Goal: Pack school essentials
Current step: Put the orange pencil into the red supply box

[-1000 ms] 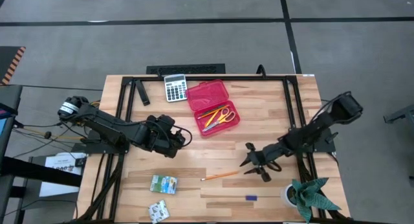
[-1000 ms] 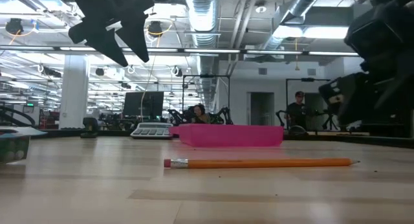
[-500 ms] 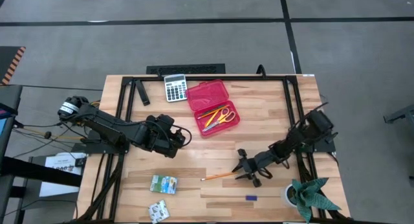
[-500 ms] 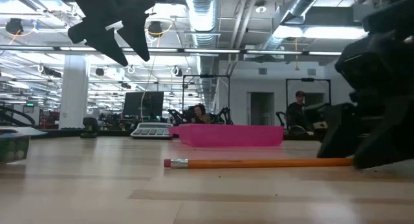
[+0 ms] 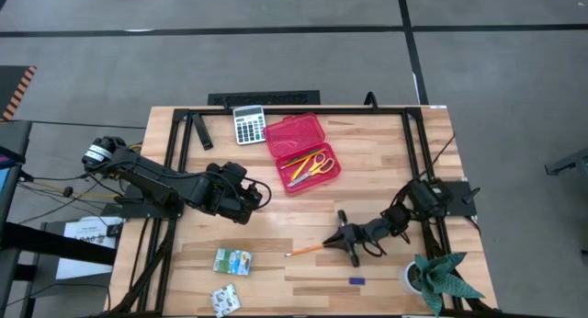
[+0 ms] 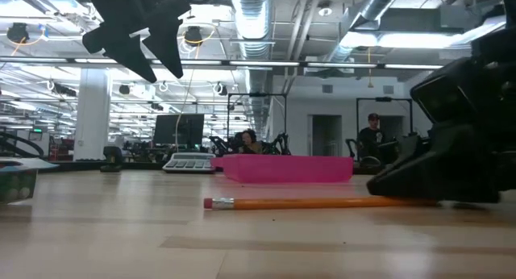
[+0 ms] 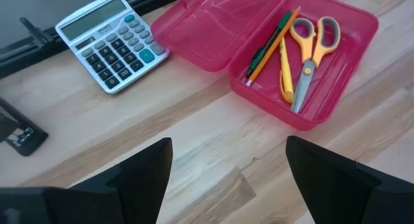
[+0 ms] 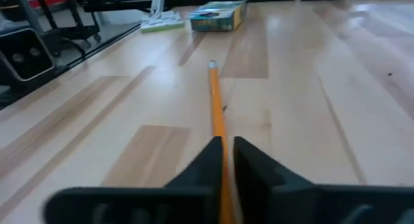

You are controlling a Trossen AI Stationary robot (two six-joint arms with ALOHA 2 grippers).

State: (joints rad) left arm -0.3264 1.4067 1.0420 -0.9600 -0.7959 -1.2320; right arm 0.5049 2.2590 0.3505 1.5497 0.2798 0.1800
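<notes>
Since a second ago, the right gripper (image 5: 338, 236) has dropped to the table and closed its fingers (image 8: 207, 160) around the orange pencil (image 5: 308, 250), which lies flat on the wood near the front edge, its tip end pinched. Farther back, the open red case (image 5: 303, 153) holds scissors (image 7: 310, 49) and pens (image 7: 272, 43). Left gripper (image 5: 253, 197) hovers open, jaws spread wide.

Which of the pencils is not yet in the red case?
The orange pencil lying alone on the table, its tip between the right gripper's fingers; the others lie inside the case.
</notes>
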